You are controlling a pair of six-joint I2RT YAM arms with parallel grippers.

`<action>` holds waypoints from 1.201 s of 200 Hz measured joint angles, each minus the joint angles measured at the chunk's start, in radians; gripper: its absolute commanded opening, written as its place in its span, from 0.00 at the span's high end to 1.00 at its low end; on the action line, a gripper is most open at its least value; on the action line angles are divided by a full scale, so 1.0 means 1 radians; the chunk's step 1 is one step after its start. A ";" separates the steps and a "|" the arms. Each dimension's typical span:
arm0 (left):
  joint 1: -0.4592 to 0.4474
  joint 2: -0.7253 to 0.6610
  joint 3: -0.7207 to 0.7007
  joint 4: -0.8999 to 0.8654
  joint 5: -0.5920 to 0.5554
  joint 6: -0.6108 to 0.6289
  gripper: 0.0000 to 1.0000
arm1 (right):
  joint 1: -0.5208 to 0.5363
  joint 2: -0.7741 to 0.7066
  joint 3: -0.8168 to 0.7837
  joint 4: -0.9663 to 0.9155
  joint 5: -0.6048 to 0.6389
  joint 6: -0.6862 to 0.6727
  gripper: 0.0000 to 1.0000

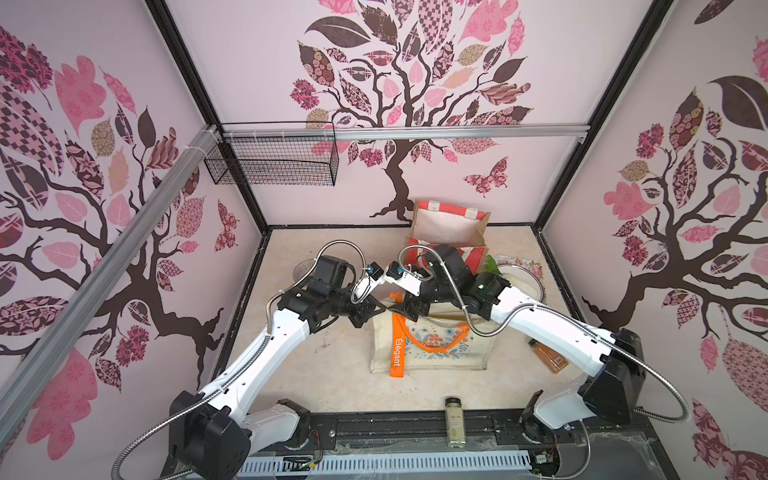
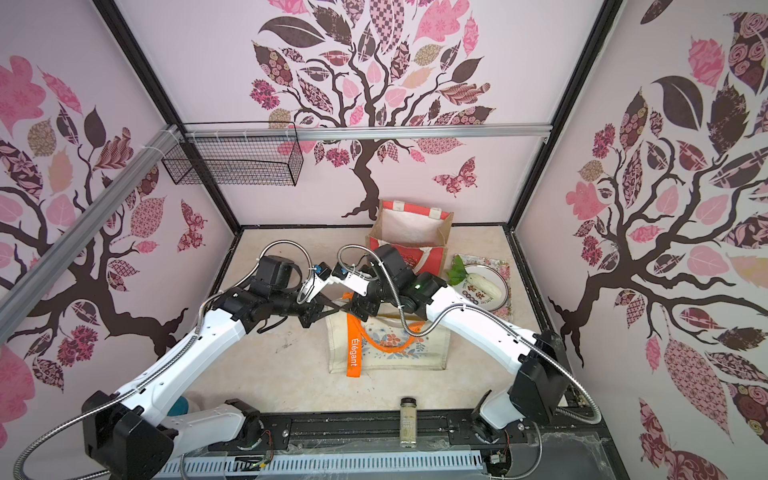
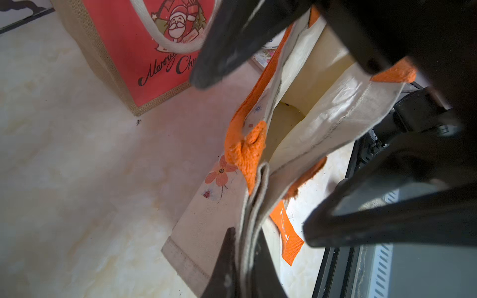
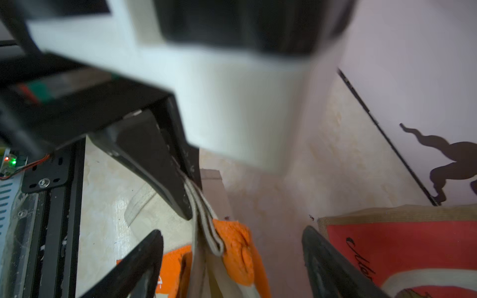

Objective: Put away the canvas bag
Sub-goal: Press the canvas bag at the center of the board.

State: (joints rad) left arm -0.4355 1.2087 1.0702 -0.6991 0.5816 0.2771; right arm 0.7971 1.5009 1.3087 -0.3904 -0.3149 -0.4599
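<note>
— Pink tree-print walls, pale marbled table [image 1: 316,374]. What's pinched?

— My left jaws are pressed together on the folded rim of the canvas bag [image 1: 436,357], at its mouth corner. My right jaws stand spread either side of that corner, holding nothing. The bag stands upright just right of the table's middle, mouth up.

— Which step?

— Grip made, I judge, and the lift comes next. I'd back the right arm off first, since the wrists are nearly nose to nose, then raise slowly so the limp cloth doesn't slip. Likely goal: the wire basket [image 1: 274,162] above the back-left corner.

— Count?

— Two bags: canvas, plus one red Christmas bag [image 1: 446,228] at the back edge. One plate [image 2: 498,268] and one brown packet [image 1: 548,357] by the right edge, one spice jar [image 1: 456,422] at the front edge.
</note>
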 measured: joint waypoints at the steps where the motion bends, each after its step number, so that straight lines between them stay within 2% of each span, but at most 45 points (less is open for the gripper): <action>1: 0.001 0.000 0.000 -0.001 0.001 0.001 0.95 | 0.000 0.000 -0.001 0.000 -0.001 -0.001 0.16; 20: 0.027 0.000 0.003 -0.006 0.039 0.018 0.96 | 0.000 0.001 -0.005 -0.001 -0.002 -0.020 0.19; 53: 0.103 -0.002 0.005 -0.004 0.124 0.035 0.98 | -0.014 0.000 -0.028 0.045 0.016 -0.064 0.41; 90: 0.122 -0.005 0.005 0.007 0.158 0.038 0.98 | -0.037 0.003 -0.019 0.048 0.035 -0.095 0.41; 108: 0.122 -0.007 0.005 0.007 0.163 0.038 0.99 | -0.038 0.006 -0.003 0.034 0.035 -0.111 0.26; 121: 0.122 -0.013 0.005 0.008 0.169 0.038 0.99 | -0.041 0.006 0.009 0.025 0.030 -0.132 0.23; 165: 0.121 -0.042 0.003 0.001 0.153 0.043 0.99 | -0.051 0.067 0.092 -0.065 -0.012 -0.224 0.36; 200: 0.126 -0.047 -0.002 -0.001 0.131 0.046 0.99 | -0.054 0.110 0.103 -0.108 0.004 -0.247 0.37; 208: 0.126 -0.051 -0.005 0.001 0.125 0.046 0.99 | -0.055 0.106 0.089 -0.107 0.012 -0.249 0.40; 213: 0.126 -0.054 -0.006 0.001 0.120 0.046 0.99 | -0.058 0.100 0.076 -0.106 0.018 -0.254 0.48; 221: 0.125 -0.056 -0.007 0.001 0.114 0.045 0.99 | -0.064 0.090 0.056 -0.105 0.024 -0.264 0.73; 225: 0.124 -0.056 -0.007 0.001 0.114 0.045 0.99 | -0.069 0.084 0.045 -0.105 0.030 -0.260 0.80; 240: 0.109 -0.057 -0.007 0.018 0.124 0.044 0.99 | -0.084 0.069 0.024 -0.091 0.013 -0.262 0.82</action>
State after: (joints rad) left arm -0.3264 1.1519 1.0630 -0.6807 0.7052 0.3214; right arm 0.7136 1.5696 1.3327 -0.4812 -0.3016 -0.7216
